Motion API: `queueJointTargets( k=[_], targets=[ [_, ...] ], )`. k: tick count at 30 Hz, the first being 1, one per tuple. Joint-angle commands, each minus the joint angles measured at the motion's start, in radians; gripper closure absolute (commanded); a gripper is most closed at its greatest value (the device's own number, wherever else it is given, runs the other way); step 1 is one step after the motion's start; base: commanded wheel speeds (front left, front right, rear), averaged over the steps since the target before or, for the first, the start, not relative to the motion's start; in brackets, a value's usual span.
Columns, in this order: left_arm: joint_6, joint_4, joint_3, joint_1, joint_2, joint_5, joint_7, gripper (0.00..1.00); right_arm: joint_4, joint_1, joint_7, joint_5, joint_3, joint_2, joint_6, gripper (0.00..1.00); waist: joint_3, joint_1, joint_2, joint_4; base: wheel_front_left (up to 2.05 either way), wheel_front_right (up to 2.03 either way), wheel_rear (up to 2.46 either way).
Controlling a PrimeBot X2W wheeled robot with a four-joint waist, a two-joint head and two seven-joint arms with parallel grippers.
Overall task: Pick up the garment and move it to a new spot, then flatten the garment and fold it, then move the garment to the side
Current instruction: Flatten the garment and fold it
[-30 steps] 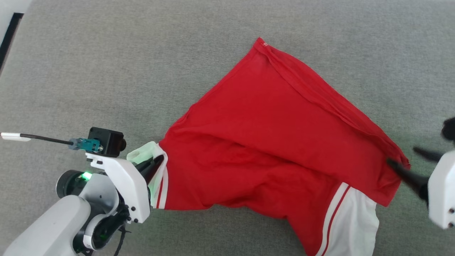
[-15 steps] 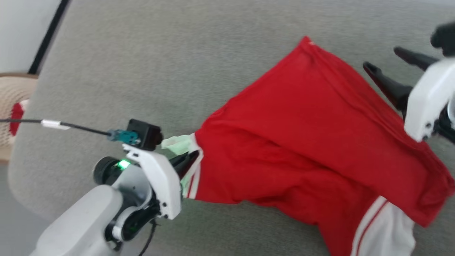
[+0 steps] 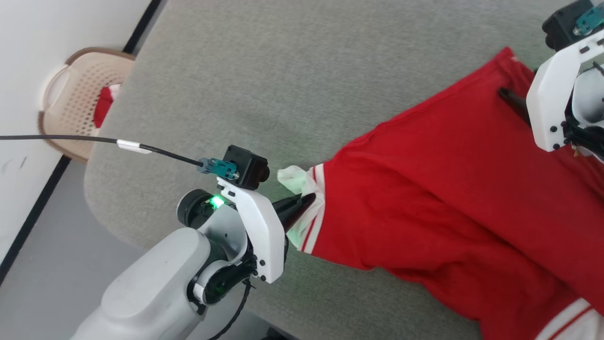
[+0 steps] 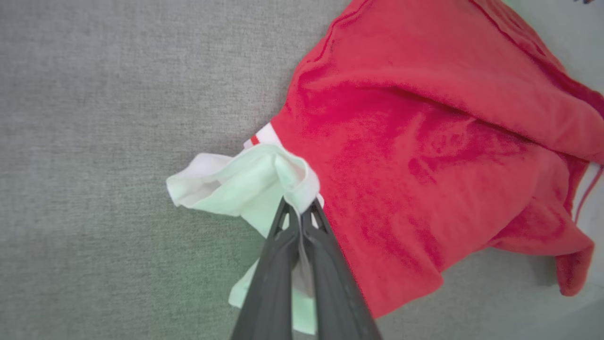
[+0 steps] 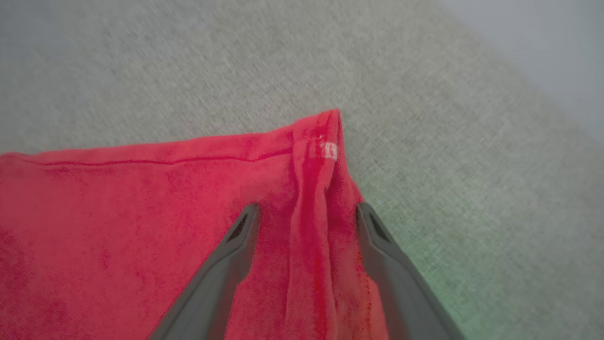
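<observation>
The garment (image 3: 448, 189), a red T-shirt with white striped sleeves, lies spread on the grey padded surface (image 3: 283, 71). My left gripper (image 3: 304, 204) is shut on the bunched white sleeve (image 4: 236, 189), which is pinched between the fingertips of my left gripper (image 4: 298, 208). The red body (image 4: 424, 141) stretches away to the right of that grip. My right gripper (image 5: 306, 210) hangs open over the garment's far corner (image 5: 325, 141), one finger on each side of a raised fold. In the head view one dark finger (image 3: 512, 100) of it lies over the red cloth.
A beige perforated basket (image 3: 71, 94) holding a small red-and-white cloth (image 3: 104, 106) stands on the floor by the wall at the upper left. The padded surface's rounded edge (image 3: 101, 189) runs close to my left arm. A black cable (image 3: 94, 139) crosses from the left.
The head camera has turned left, bringing the basket into view. My right gripper has moved from the garment's near right hem corner to its far corner. The left grip holds.
</observation>
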Motion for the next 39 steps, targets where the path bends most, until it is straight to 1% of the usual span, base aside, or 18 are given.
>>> queueJointTargets(
  k=[1, 5, 9, 10, 11, 12, 14, 15, 17, 21, 24, 28, 34, 39],
  targets=[
    [-0.012, 0.016, -0.004, -0.018, -0.014, 0.008, -0.009, 1.0, 0.045, -0.018, 0.01, 0.026, 0.045, -0.008, 0.0, 0.0, 0.018, 0.0, 0.0, 0.032, 0.0, 0.0, 0.0],
    [-0.024, 0.045, -0.006, -0.021, -0.029, 0.001, -0.018, 1.0, 0.149, -0.005, 0.051, 0.054, 0.158, -0.021, 0.0, 0.0, 0.025, 0.0, 0.0, 0.048, 0.0, 0.0, 0.0],
    [-0.035, 0.071, -0.007, -0.025, -0.035, -0.005, -0.023, 1.0, 0.24, 0.037, 0.152, 0.111, 0.264, -0.028, 0.001, 0.0, 0.025, 0.0, 0.0, 0.05, 0.0, 0.0, 0.0],
    [-0.037, 0.079, -0.006, -0.026, -0.036, -0.007, -0.023, 1.0, 0.247, 0.038, 0.171, 0.128, 0.282, -0.031, 0.003, 0.02, 0.024, 0.0, 0.0, 0.048, 0.0, 0.0, 0.0],
    [-0.037, 0.085, -0.004, -0.03, -0.035, -0.01, -0.023, 1.0, 0.253, 0.03, 0.176, 0.141, 0.29, -0.035, 0.003, 0.77, 0.023, 0.0, 0.0, 0.044, 0.0, 0.0, 0.0],
    [-0.04, 0.09, -0.001, -0.035, -0.033, -0.01, -0.02, 1.0, 0.254, 0.013, 0.175, 0.151, 0.293, -0.041, 0.003, 1.0, 0.021, 0.0, 0.0, 0.04, 0.0, 0.0, 0.0],
    [-0.045, 0.099, 0.008, -0.049, -0.022, -0.019, -0.013, 1.0, 0.238, -0.033, 0.142, 0.17, 0.288, -0.047, 0.002, 1.0, 0.015, 0.0, 0.0, 0.025, 0.0, 0.0, 0.0],
    [-0.045, 0.099, 0.008, -0.049, -0.022, -0.019, -0.013, 1.0, 0.238, -0.033, 0.142, 0.17, 0.288, -0.047, 0.002, 1.0, 0.015, 0.0, 0.0, 0.025, 0.0, 0.0, 0.0],
    [-0.048, 0.106, 0.019, -0.065, -0.005, -0.019, -0.004, 1.0, 0.215, -0.081, 0.108, 0.182, 0.284, -0.054, -0.001, 1.0, 0.006, 0.0, 0.0, 0.006, 0.0, 0.0, 0.0],
    [-0.044, 0.108, 0.046, -0.119, 0.042, -0.02, 0.029, 1.0, 0.157, -0.159, 0.042, 0.211, 0.276, -0.076, -0.001, 1.0, -0.016, 0.0, 0.0, -0.042, 0.0, 0.0, 0.0],
    [-0.039, 0.107, 0.069, -0.17, 0.09, -0.015, 0.061, 1.0, 0.113, -0.192, 0.001, 0.232, 0.273, -0.083, 0.0, 1.0, -0.037, 0.0, 0.0, -0.084, 0.0, 0.0, 0.0],
    [-0.026, 0.096, 0.099, -0.25, 0.153, -0.003, 0.115, 1.0, 0.067, -0.205, -0.042, 0.247, 0.261, -0.111, 0.0, 1.0, -0.064, 0.0, 0.0, -0.149, 0.0, 0.0, 0.0],
    [-0.019, 0.11, 0.127, -0.369, 0.233, 0.023, 0.191, 1.0, 0.006, -0.194, -0.097, 0.254, 0.212, -0.13, 0.0, 1.0, -0.11, 0.0, 0.0, -0.246, 0.0, 0.0, 0.0],
    [-0.026, 0.144, 0.142, -0.472, 0.244, 0.035, 0.23, 1.0, -0.038, -0.182, -0.116, 0.245, 0.154, -0.132, 0.0, 1.0, -0.144, 0.0, 0.0, -0.31, 0.0, 0.0, 0.0]
  ],
)
